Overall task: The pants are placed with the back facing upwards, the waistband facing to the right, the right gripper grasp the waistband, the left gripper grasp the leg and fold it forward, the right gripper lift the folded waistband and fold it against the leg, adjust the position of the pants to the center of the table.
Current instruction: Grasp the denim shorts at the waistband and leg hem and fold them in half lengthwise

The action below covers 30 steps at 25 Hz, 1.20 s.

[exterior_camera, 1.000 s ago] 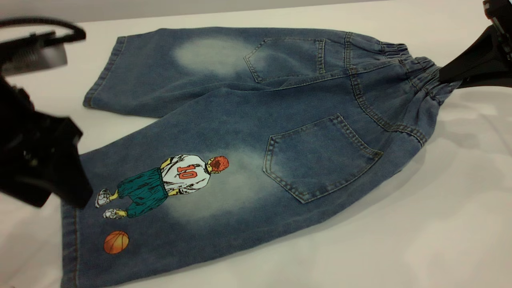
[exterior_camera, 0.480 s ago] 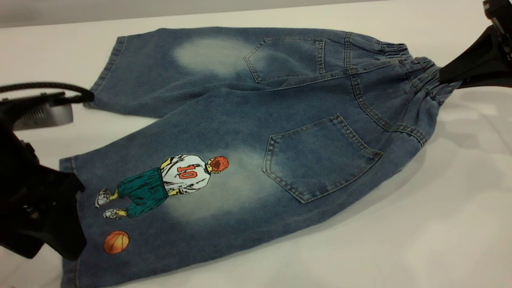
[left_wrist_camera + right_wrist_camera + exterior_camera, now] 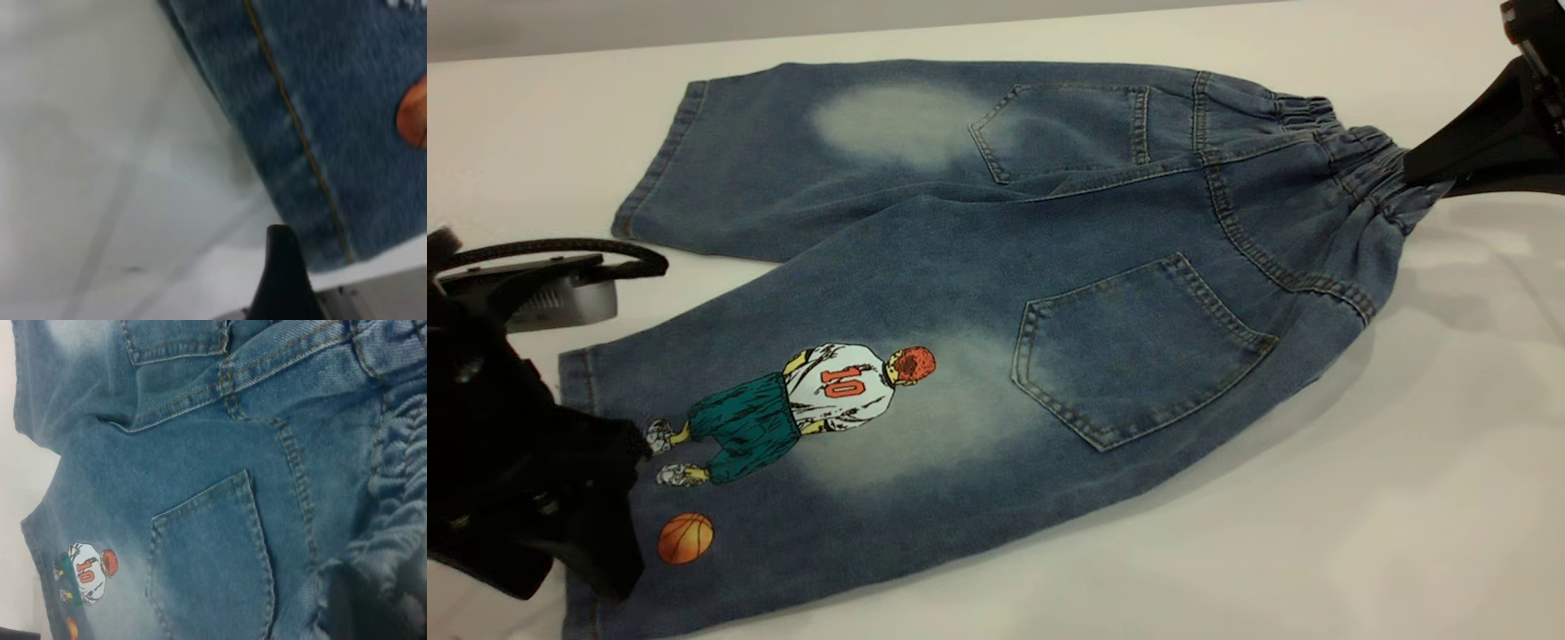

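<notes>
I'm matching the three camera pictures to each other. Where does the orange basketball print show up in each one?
Exterior view: basketball print, low left, by the left gripper.
Left wrist view: orange sliver at the edge.
Right wrist view: tiny orange spot.
Shared landmark: the leg hem.

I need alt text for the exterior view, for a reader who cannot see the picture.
Blue denim pants lie back-up on a white table, legs to the left. The right gripper is at the gathered waistband at the right edge. The left gripper is over the hem of the leg with the basketball-player print.
</notes>
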Motion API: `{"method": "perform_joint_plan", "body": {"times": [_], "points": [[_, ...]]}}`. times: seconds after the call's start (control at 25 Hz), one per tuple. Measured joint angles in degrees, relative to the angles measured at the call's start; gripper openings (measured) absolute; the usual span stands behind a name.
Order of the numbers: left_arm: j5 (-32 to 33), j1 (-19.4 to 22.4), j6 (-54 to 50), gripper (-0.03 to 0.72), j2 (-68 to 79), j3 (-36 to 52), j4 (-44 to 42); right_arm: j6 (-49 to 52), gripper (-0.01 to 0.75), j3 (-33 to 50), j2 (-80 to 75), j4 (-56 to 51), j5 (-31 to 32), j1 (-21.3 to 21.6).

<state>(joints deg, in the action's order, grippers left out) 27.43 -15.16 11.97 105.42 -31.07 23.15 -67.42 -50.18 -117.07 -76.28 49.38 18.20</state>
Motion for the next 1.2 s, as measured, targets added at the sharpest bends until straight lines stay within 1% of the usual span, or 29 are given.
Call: {"method": "perform_joint_plan", "body": {"times": [0.16,0.36,0.52,0.96,1.2], "points": [[-1.05,-1.44,0.92,0.461,0.16,0.00,0.06,-0.05,0.026,0.00,0.00,0.00,-0.17,0.00],[-3.72,-4.80,0.92,0.461,0.16,0.00,0.06,-0.06,0.026,0.00,0.00,0.00,-0.17,0.00],[-3.84,-6.65,0.92,0.461,0.16,0.00,0.00,-0.06,0.026,0.00,0.00,0.00,-0.17,0.00],[-3.95,-6.75,-0.48,0.461,0.35,0.00,-0.24,-0.06,0.026,0.00,0.00,0.00,-0.18,0.00],[-4.36,-6.75,-0.87,0.461,5.08,-0.08,-0.24,-0.06,0.026,0.00,0.00,0.00,-0.23,0.00]]}}
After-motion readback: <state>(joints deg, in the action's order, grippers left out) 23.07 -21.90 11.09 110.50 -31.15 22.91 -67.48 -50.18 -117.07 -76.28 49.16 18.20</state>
